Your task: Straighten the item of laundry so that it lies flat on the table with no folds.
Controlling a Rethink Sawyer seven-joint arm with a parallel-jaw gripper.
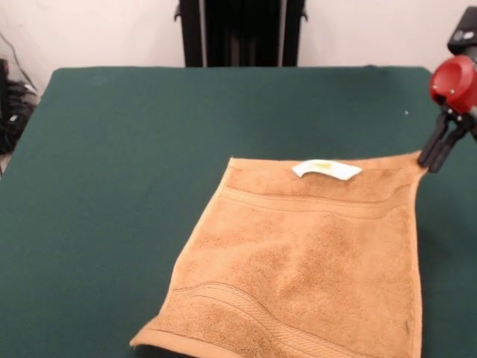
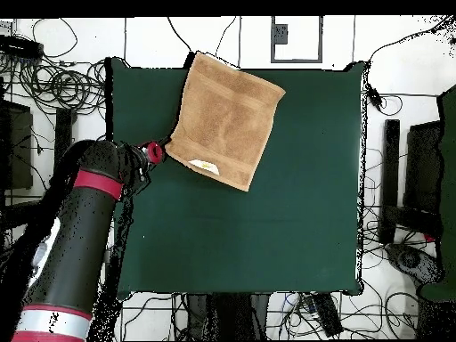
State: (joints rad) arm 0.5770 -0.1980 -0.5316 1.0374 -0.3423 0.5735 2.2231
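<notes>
The tan terry towel point(image 1: 305, 261) lies spread on the dark green table point(image 1: 119, 149), right of the middle in the front view, with woven border bands and no large folds. Its white loop tag point(image 1: 326, 169) lies on the far edge. My gripper point(image 1: 431, 159) comes down at the right edge, with its dark fingers close together and pinching the towel's far right corner, low over the table. In the overhead view the towel point(image 2: 227, 116) lies skewed, reaching the table's point(image 2: 294, 214) top edge, and the gripper point(image 2: 158, 151) is at its lower left corner.
A black stand point(image 1: 240, 31) stands behind the table's far edge. In the overhead view the red and black arm point(image 2: 80, 232) lies along the table's left side. Cables and dark equipment point(image 2: 53, 80) ring the table on the floor.
</notes>
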